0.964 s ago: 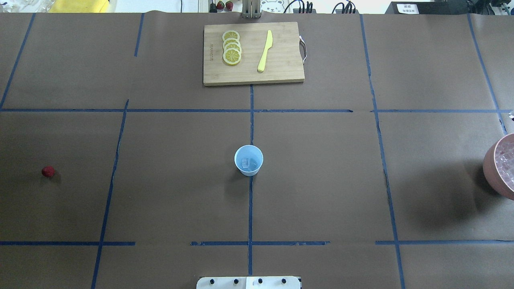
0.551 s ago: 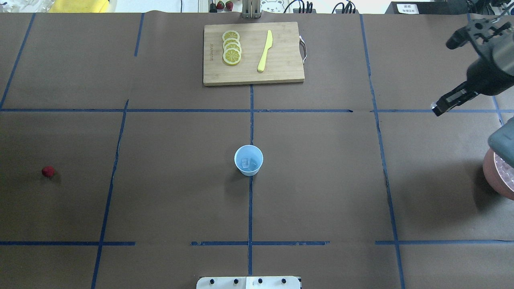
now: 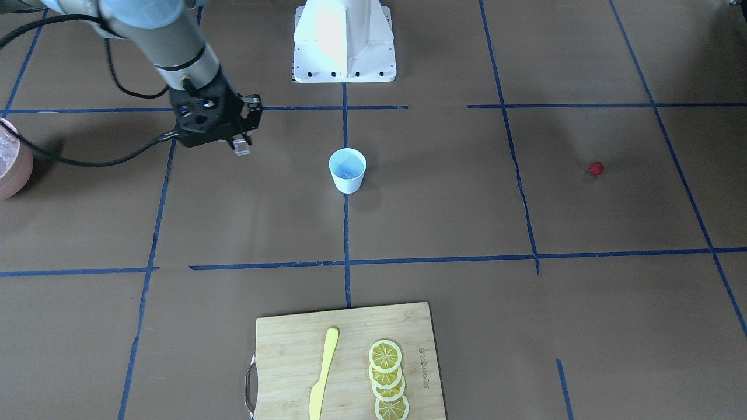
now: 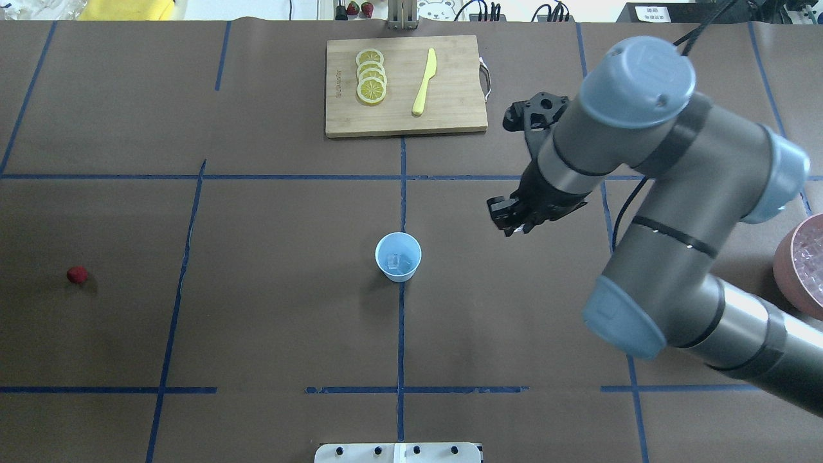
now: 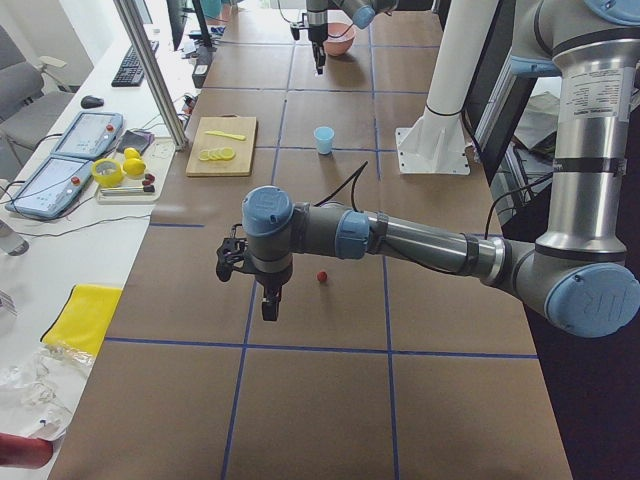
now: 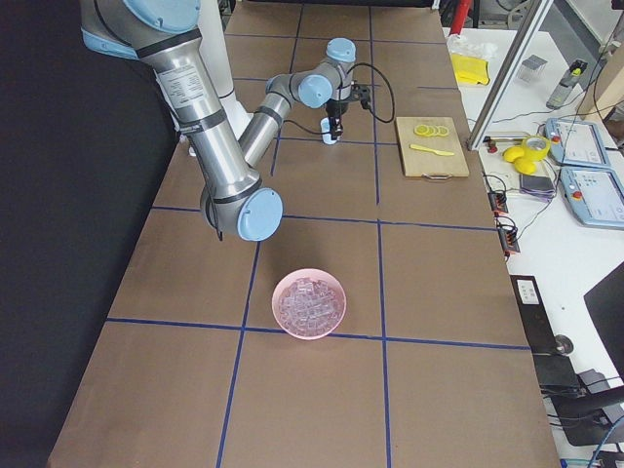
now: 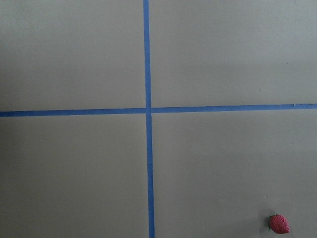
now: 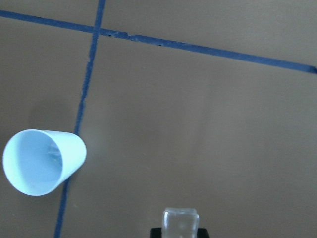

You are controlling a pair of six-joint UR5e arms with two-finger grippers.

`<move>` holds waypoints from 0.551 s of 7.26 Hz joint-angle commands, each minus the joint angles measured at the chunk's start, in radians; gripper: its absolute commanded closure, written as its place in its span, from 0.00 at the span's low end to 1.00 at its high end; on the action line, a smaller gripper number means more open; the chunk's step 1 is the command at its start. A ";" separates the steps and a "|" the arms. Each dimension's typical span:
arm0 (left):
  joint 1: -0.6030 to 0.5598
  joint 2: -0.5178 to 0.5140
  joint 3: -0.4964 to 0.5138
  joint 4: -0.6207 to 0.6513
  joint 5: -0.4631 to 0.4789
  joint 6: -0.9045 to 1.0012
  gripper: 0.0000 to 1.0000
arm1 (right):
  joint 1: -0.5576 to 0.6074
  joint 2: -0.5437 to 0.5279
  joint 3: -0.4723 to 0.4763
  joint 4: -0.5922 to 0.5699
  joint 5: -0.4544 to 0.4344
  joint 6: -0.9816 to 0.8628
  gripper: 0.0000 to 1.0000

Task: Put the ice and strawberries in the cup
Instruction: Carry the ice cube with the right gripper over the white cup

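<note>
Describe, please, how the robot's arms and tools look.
Both the right arm and the left arm are grey tubes with pale blue rounded joint caps. Each ends in a black two-finger tool, the right tool and the left tool. Black cables trail along both.

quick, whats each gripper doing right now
left gripper: empty, but whether it is open or closed cannot be told from this side view alone
right gripper: closed, holding an ice cube
</note>
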 commanded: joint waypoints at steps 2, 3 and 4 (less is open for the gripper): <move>0.001 0.000 0.000 0.001 0.000 0.000 0.00 | -0.152 0.203 -0.190 0.000 -0.136 0.169 1.00; 0.001 0.000 0.002 0.001 0.000 0.000 0.00 | -0.166 0.252 -0.256 0.000 -0.157 0.171 1.00; 0.001 0.000 0.002 0.000 0.002 0.000 0.00 | -0.171 0.271 -0.280 0.001 -0.159 0.171 1.00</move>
